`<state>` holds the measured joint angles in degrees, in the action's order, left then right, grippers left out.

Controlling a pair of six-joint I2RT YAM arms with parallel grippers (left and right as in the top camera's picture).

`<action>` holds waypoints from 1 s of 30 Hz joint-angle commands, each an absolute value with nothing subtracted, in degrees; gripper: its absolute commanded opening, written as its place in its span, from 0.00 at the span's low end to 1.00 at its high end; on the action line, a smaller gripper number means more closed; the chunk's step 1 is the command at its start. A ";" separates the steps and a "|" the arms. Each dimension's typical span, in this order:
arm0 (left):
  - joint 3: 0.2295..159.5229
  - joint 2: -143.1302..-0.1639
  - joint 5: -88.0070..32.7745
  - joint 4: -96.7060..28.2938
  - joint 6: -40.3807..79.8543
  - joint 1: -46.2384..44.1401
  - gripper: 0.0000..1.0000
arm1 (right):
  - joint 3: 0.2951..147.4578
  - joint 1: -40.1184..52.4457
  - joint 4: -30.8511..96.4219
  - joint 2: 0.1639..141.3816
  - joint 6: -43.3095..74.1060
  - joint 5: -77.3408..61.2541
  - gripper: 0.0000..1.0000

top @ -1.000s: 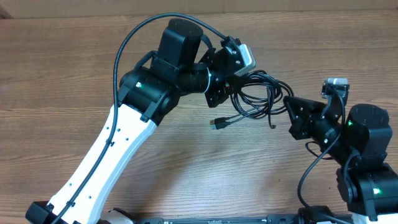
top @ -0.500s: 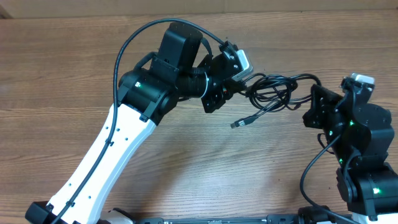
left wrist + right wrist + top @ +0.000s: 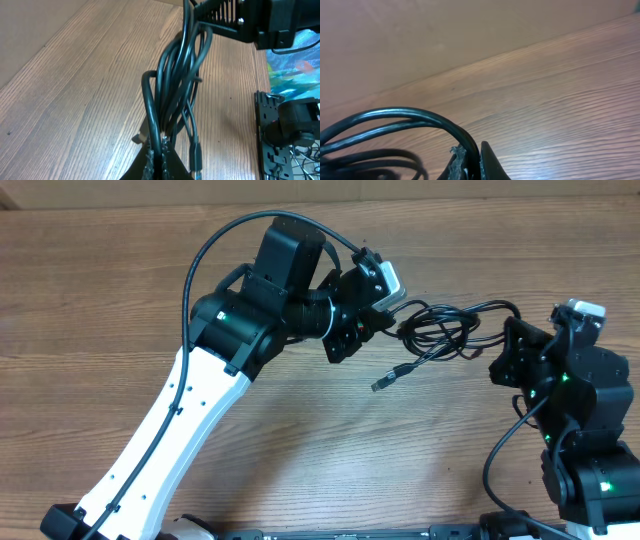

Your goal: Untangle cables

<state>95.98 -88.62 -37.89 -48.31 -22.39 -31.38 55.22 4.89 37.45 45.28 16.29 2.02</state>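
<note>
Basically one knot of cables [image 3: 440,330] is strung between the two sets of fingers, over the right half of the bench [image 3: 120,300]. The left fingers [image 3: 151,162] are pinched shut on the bundle's left end. In the left wrist view several black strands come straight out of the closed tips and run away across the wood toward the other side. The right fingers [image 3: 487,159] are also clamped narrow, on the right end of the bundle, with two or three strands arcing leftward out of the tips in the right wrist view.

Overhead, the loops bunch up closer to the left fingers, then thin to a couple of strands near the right ones. One loose end with a plug [image 3: 382,383] trails out below the bundle, apart from both sets of fingers. Whether the loops touch the bench — cannot tell.
</note>
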 commanded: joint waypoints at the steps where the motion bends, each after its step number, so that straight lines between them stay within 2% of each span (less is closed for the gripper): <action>1: 97.34 -87.31 -38.61 -48.07 -21.78 -30.79 0.04 | 56.01 4.45 37.21 45.08 16.51 -4.89 0.04; 5: 97.34 -87.33 -38.61 -47.79 -21.78 -30.79 0.05 | 56.01 4.45 37.12 45.08 16.49 -15.29 0.04; 7: 97.34 -87.31 -38.61 -47.81 -21.78 -30.79 0.09 | 56.01 4.45 36.95 45.08 16.49 -18.46 0.04; 8: 97.34 -87.31 -38.61 -47.83 -21.78 -30.79 0.16 | 56.01 4.45 36.71 45.08 16.47 -19.62 0.04; 11: 97.34 -87.31 -38.61 -47.83 -21.78 -30.79 0.47 | 56.01 4.45 35.88 45.08 16.49 -20.95 0.04; 13: 97.34 -87.31 -38.61 -48.03 -21.80 -30.79 0.88 | 56.01 4.45 35.44 45.08 16.49 -21.15 0.04; 15: 97.34 -87.33 -38.61 -48.49 -21.82 -30.79 1.00 | 56.01 4.45 35.14 45.08 16.49 -21.21 0.04; 23: 97.34 -87.33 -38.30 -53.84 -33.17 -30.79 1.00 | 56.01 4.45 33.32 45.08 16.49 -25.82 0.04; 30: 97.30 -87.44 -36.80 -56.16 -33.32 -30.79 1.00 | 56.01 4.45 33.43 45.08 16.51 -26.83 0.04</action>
